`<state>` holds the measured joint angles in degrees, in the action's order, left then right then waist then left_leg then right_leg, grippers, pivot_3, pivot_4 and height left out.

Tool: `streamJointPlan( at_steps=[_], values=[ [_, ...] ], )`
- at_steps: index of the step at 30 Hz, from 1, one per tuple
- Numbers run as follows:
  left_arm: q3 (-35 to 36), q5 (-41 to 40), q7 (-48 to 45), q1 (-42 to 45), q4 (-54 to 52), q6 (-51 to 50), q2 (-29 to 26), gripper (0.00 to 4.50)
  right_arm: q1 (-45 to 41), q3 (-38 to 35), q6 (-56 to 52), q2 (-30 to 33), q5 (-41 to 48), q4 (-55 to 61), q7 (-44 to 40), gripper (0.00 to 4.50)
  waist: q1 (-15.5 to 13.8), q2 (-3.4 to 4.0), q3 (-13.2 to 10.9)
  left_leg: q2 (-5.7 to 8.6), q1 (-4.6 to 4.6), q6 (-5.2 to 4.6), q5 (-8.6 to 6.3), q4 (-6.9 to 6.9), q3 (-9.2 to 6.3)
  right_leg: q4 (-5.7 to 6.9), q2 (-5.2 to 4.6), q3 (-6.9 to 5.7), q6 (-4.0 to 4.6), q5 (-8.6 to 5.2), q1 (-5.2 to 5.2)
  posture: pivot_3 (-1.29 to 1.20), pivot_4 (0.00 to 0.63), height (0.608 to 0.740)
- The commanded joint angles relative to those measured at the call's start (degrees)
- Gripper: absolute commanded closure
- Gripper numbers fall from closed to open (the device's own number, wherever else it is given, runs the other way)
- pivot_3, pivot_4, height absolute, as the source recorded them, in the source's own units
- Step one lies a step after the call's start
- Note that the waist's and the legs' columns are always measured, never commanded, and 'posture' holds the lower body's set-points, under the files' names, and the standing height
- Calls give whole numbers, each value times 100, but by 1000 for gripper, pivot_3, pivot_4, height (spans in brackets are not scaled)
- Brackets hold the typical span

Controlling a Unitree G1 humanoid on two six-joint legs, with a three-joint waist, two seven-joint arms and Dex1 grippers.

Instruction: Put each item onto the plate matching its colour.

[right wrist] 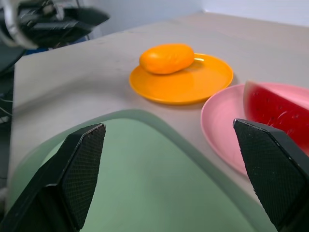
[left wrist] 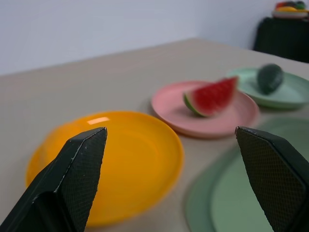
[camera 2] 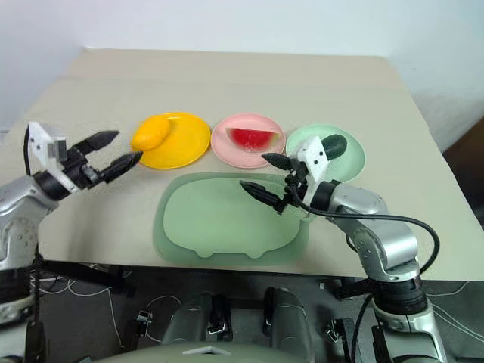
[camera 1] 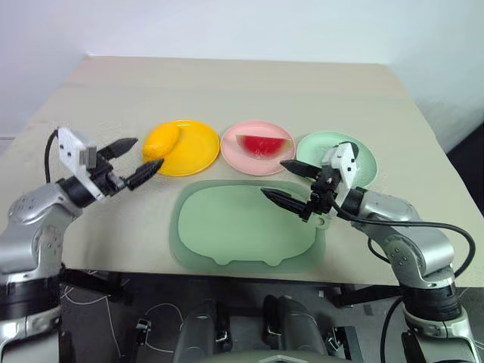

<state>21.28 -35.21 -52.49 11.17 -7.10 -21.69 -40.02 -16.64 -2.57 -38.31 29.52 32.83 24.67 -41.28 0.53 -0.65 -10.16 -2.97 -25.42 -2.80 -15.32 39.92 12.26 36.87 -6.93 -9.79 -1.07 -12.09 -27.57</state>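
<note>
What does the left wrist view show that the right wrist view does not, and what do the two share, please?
Left wrist alone: the avocado lying on the mint green plate. Right wrist alone: the left tool in the background. Shared: the mango resting on the yellow plate's rim, watermelon wedge on the pink plate, and pig-shaped tray.

A pale green pig-shaped tray (camera 1: pixel 227 234) lies on the beige table (camera 1: pixel 249 91), apparently bare.

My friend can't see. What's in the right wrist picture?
A yellow oval toy mango lies on a round yellow plastic plate; beside it, a red watermelon wedge sits on a pink plate. The right gripper is open.
</note>
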Motion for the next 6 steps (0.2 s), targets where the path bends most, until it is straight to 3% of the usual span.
streamJointPlan(
  at_steps=[1, 6],
  values=[
    [264, -329, -191, -404, -554, -75, -98, 32, 194, -302, 162, 153, 162, 174, -119, 0, 13, 1, 0, 0, 0, -2, -1, -2, 0, -9, 1, 0, 0, 0, 1, 0, 150, 696],
    [189, -450, -132, -647, -708, -74, 20, 32, 337, -319, 225, 232, 149, 173, -214, 0, 18, 2, -1, -1, 3, -2, -1, -21, 0, -30, 7, 1, 3, 2, 3, 0, 150, 696]
  ],
)
